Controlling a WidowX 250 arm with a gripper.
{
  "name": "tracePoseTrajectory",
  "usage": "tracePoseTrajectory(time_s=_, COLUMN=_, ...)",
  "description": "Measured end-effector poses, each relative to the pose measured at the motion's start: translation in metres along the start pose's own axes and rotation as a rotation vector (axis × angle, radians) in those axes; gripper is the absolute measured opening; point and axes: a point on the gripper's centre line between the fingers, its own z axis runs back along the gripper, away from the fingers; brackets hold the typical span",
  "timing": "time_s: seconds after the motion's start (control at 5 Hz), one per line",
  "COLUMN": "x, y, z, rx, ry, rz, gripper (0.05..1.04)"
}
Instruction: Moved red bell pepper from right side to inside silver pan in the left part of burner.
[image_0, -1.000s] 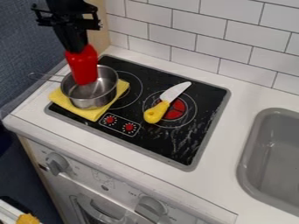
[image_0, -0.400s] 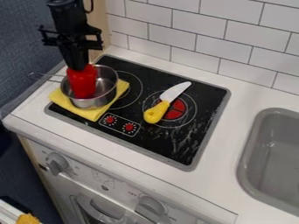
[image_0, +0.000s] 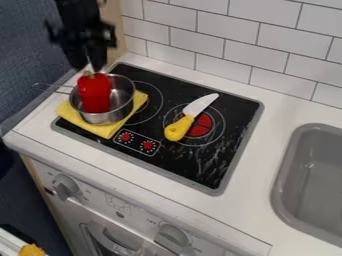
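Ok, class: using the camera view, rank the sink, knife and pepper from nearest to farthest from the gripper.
1. Pepper: in the pan, just below the gripper.
2. Knife: over the right burner.
3. Sink: far right.

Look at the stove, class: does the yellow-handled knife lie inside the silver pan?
No, the knife lies across the burner with the red centre, while the pan holds the red pepper.
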Motion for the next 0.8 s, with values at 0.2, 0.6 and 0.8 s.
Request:
tracePoseTrajectory(time_s=0.2, x=0.007, y=-0.012, z=0.035, rx=0.019, ry=-0.076, rz=-0.068, gripper=0.902)
tracePoseTrajectory(time_s=0.6, x=0.011, y=-0.052, z=0.022, rx=0.016, ry=-0.015, rz=-0.223, gripper=1.001)
tracePoseTrajectory(time_s=0.8, x=0.008, y=-0.073, z=-0.016, rx=0.054, ry=0.045, rz=-0.248, gripper=1.000)
